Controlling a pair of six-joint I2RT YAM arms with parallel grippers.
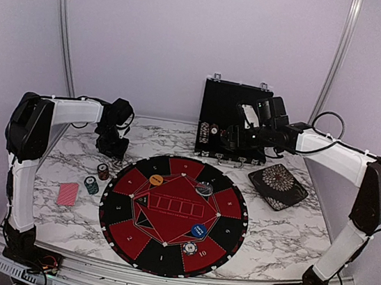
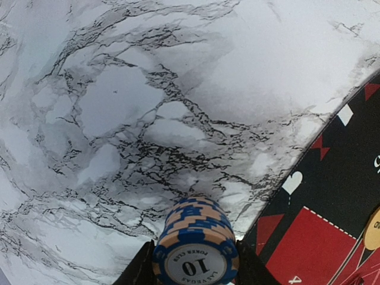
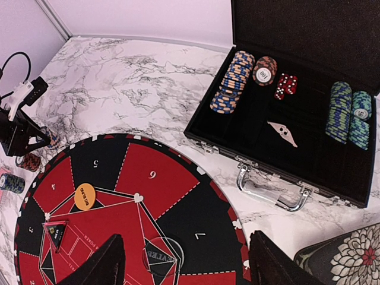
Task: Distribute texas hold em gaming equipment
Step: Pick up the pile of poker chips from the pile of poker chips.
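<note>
Farthest left, a red-backed card (image 1: 68, 194) lay on the marble table (image 1: 69, 155), nearer to the arm bases than the left gripper (image 1: 113, 145). A teal chip stack (image 1: 91, 185) and a red chip stack (image 1: 103, 171) stood between the card and that gripper. The left gripper was closed on a blue-and-orange chip stack (image 2: 196, 243), over bare marble just beside the round mat (image 1: 174, 214). On the mat lay an orange disc (image 1: 156, 179), a clear disc (image 1: 204, 189), a blue disc (image 1: 198, 231) and a white chip (image 1: 190, 248). The right gripper (image 3: 187, 267) stood open, nothing between its fingers. Ahead of it the open case (image 1: 234, 102) held more chips (image 3: 233, 83) and red dice (image 3: 286, 85). To its right sat the patterned dish (image 1: 277, 185).
</note>
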